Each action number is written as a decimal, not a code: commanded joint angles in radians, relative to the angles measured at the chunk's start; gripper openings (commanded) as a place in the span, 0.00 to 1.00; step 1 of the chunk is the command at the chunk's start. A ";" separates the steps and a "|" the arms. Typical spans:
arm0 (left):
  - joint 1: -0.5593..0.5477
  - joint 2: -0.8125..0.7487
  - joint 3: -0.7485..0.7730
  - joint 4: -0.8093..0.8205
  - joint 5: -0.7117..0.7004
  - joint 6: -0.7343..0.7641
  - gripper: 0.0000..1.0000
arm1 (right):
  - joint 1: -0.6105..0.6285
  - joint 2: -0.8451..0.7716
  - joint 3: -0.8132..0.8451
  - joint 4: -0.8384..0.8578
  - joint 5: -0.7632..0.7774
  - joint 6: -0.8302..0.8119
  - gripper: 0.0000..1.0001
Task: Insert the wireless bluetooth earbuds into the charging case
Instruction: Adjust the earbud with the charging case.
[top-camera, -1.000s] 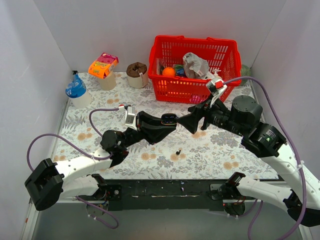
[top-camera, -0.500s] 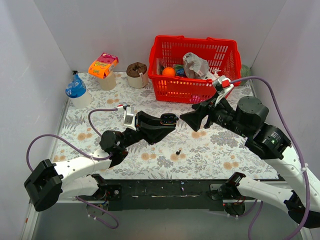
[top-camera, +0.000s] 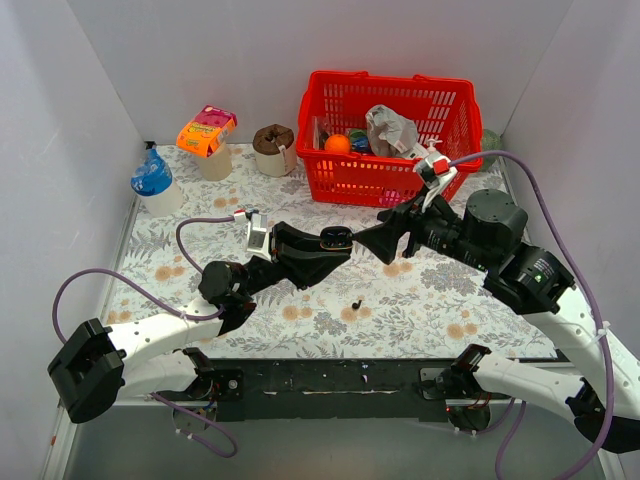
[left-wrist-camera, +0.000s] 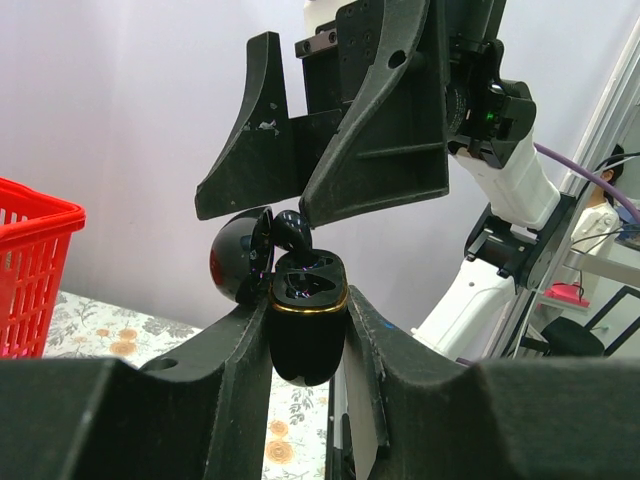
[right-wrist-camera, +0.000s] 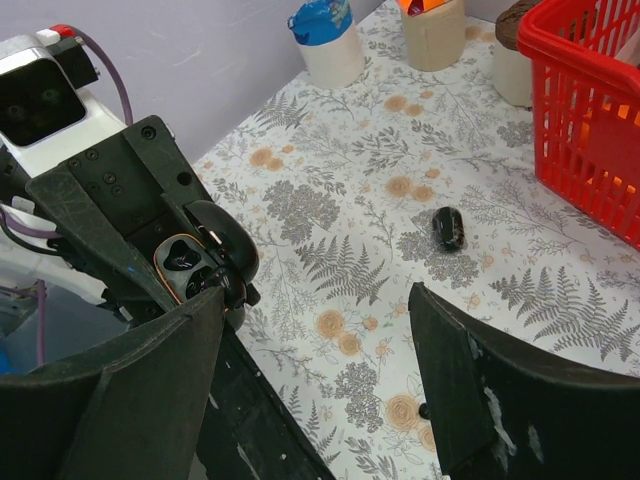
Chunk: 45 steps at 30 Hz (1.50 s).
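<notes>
Only the right wrist view shows a loose case (right-wrist-camera: 447, 228).

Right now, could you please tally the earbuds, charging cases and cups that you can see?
Charging cases: 2 (open case in left gripper, closed case on table)
Earbuds: 2 (raised earbud at the open case's mouth, loose earbud on table)
Cups: 3 (blue-topped cup, orange-topped cup, brown-topped cup)
Total: 7
</notes>
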 joint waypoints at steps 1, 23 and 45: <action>0.002 -0.009 0.003 0.042 0.012 0.012 0.00 | 0.005 0.003 0.022 0.016 -0.047 0.009 0.81; 0.002 -0.009 -0.020 0.087 0.063 0.021 0.00 | 0.005 0.005 0.019 -0.016 0.054 0.033 0.80; 0.002 0.052 0.017 0.068 0.000 0.046 0.00 | 0.006 0.002 0.051 -0.033 -0.046 0.039 0.80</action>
